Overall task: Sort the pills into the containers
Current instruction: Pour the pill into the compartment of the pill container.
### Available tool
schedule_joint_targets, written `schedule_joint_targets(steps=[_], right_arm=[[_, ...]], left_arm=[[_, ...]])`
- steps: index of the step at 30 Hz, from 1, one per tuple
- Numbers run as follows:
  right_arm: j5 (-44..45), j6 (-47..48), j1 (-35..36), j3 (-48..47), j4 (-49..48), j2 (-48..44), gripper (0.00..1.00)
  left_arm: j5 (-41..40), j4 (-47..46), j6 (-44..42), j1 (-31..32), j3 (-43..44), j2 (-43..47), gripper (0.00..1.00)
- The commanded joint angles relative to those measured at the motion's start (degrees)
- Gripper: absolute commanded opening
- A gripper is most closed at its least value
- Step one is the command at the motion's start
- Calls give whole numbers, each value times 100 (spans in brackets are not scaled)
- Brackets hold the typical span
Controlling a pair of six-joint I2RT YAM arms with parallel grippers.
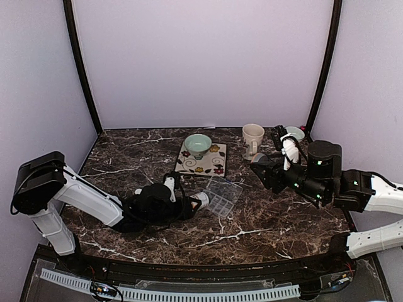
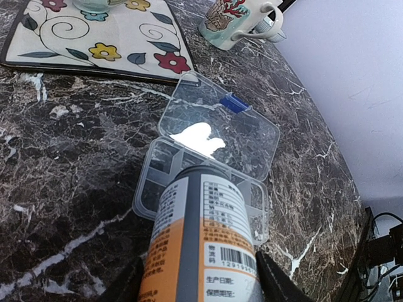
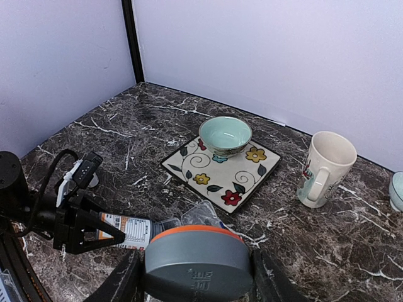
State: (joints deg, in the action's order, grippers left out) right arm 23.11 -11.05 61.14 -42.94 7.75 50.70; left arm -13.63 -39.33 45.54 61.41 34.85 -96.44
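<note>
Left arm (image 1: 82, 192): shoulder block far left of the pill box (image 1: 223, 196). White forearm lies low and nearly level, reaching toward the box.
Left gripper (image 1: 189, 202): just left of the box, pointing at it. Its 2 fingers (image 2: 129, 284) are clamped on either side of an orange bottle (image 2: 201, 239), held lying over, far end over the box's near edge.
Right arm (image 1: 352, 185): comes in from far right of the box, elbow bent, wrist carried high.
Right gripper (image 1: 259, 168): beyond and right of the box, apart from it. Its 2 fingers (image 3: 269, 284) pinch a grey cap (image 3: 198, 255) across its width.
</note>
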Motion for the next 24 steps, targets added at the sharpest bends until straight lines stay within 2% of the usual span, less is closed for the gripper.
schedule_joint_targets(steps=[1,24], right_arm=[[-14,-38,-33,-67,-89,26,16],[-26,-33,-35,-89,-73,43,16]], left_arm=[[-146,111,-89,51,172,321,0],[-237,466,-158,99,360,354,0]])
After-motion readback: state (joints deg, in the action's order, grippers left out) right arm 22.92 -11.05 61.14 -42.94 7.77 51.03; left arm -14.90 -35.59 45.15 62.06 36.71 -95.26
